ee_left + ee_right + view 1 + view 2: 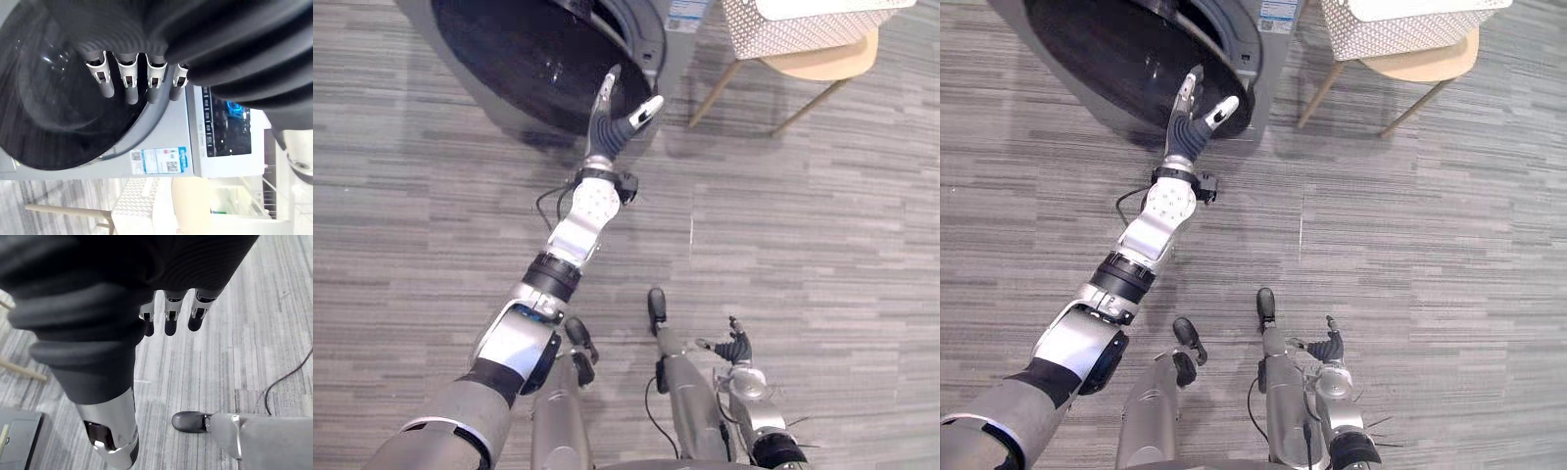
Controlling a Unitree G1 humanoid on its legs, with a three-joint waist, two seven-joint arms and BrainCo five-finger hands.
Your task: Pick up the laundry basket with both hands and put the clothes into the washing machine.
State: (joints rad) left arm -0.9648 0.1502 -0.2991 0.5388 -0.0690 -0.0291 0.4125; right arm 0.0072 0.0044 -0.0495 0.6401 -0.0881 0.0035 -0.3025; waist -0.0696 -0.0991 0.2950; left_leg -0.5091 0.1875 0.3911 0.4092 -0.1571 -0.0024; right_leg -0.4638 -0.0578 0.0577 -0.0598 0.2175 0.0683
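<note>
Below, grey striped floor (822, 245), washing machine (524, 49), chair (822, 62); left hand (605, 130), right hand (736, 348): fingers (130, 90) uncurled, empty.

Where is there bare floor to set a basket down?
Bare floor spreads between the chair, the left arm and the right hand, and again left of that arm below the washing machine. It is crowded at the machine's door, where the left hand reaches.
</note>
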